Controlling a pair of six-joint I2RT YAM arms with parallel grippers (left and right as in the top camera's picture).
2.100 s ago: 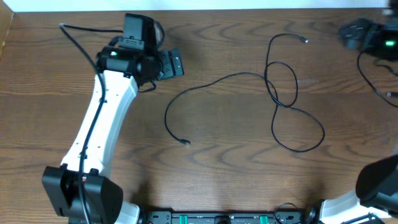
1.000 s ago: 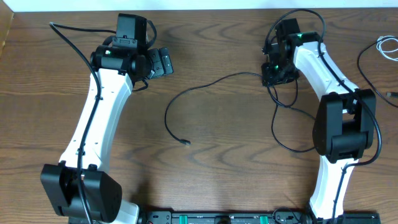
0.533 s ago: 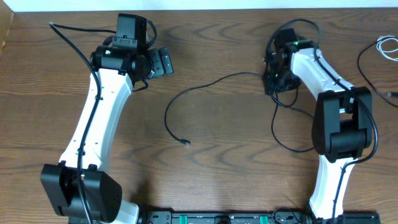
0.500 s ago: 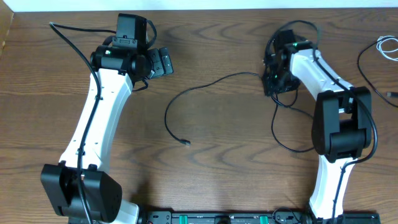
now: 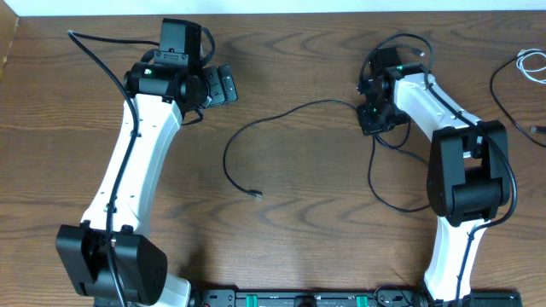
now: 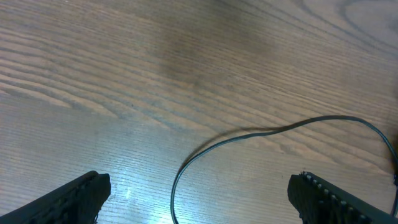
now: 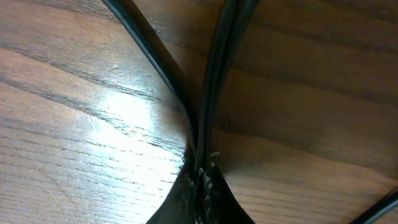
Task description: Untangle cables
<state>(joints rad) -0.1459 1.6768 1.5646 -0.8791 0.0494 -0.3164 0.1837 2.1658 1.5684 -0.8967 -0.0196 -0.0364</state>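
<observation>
Wooden surface (image 5: 299,247), 2 arms, overhead view read left to right. Left arm reaches up the left side, and the left end effector (image 5: 223,85) is spread wide, holding nothing and clear of every cable. In the left wrist view its 2 dark fingers (image 6: 81,194) sit at the bottom corners with bare wood and a cable curve between them. Long black cable (image 5: 227,158) lies mid-surface: the free plug end is at lower centre, and the cord arcs left and up, then runs right toward the right arm. The right end effector (image 5: 373,118) is pressed together and pinching that black cable at upper right of centre. The right wrist view shows 3 black strands converging into the closed tips right at the wood. The rest of the same cable makes 1 large loop below the right end effector, lying flat next to the right arm's links. Cannot tell how the strands cross under the wrist. At the far right edge is a second black cable (image 5: 503,98), with a short white cable (image 5: 533,64) just above it. Both are well apart from either end effector.
</observation>
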